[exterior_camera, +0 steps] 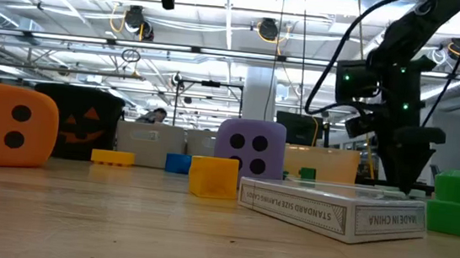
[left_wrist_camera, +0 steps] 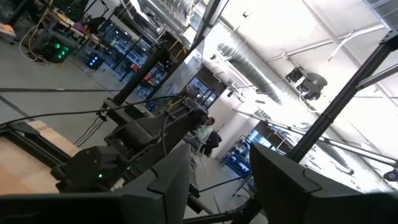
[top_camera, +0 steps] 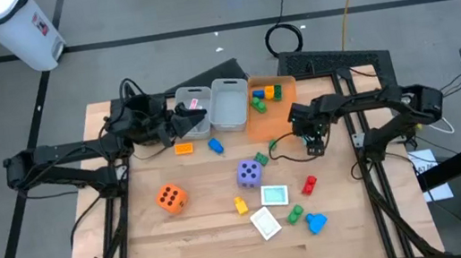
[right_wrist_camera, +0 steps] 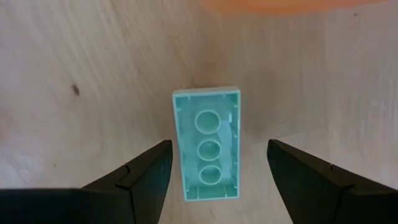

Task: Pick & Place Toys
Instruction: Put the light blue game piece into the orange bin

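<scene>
A pale teal block (right_wrist_camera: 206,152) lies on the wood with its hollow underside up. My right gripper (right_wrist_camera: 219,148) points down over it, open, one finger on each side with a gap to the block. In the high view this gripper (top_camera: 314,142) stands just in front of the orange bin (top_camera: 259,129). My left gripper (top_camera: 178,125) is raised beside the grey bins (top_camera: 230,115), open, with nothing between its fingers (left_wrist_camera: 174,180). On the table lie an orange die (top_camera: 171,198), a purple die (top_camera: 249,174), a teal card (top_camera: 275,195), a white card box (top_camera: 265,223) and small coloured blocks.
The orange bin holds several blocks (top_camera: 264,95). Loose pieces lie around: an orange block (top_camera: 183,148), blue block (top_camera: 216,146), yellow block (top_camera: 240,205), red block (top_camera: 309,185), green blocks (top_camera: 294,215) and a blue piece (top_camera: 317,222). Bare wood lies at the near left.
</scene>
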Controlling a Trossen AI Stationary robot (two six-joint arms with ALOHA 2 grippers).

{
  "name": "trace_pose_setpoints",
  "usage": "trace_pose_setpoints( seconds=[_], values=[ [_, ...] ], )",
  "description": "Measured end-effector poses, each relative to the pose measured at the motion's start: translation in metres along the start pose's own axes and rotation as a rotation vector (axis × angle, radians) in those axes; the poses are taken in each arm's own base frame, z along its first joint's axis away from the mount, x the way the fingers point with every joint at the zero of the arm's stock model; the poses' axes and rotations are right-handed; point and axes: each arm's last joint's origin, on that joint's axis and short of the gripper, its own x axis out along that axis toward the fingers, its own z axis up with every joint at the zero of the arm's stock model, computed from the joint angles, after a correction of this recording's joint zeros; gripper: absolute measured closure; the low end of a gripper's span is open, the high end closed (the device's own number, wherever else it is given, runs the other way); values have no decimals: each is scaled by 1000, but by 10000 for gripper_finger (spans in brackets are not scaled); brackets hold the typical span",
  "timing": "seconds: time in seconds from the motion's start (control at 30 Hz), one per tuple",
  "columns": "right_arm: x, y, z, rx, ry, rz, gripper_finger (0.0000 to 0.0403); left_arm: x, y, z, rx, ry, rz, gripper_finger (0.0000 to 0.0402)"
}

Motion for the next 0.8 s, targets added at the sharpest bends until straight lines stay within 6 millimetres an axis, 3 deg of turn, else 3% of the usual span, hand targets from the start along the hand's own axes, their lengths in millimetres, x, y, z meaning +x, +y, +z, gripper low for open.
trace_pose_setpoints(
  seconds=[0.3, 0.63, 0.8],
  values=[
    [10, -1, 4, 1, 40, -16, 157, 0, 0, 0, 5, 0, 1, 231],
    [11, 0, 3, 55, 57, -9, 279, 0, 0, 0, 5, 2, 3, 231],
    [3, 1, -6, 91, 80, -10, 284, 0, 0, 0, 3, 2, 3, 231]
  ],
)
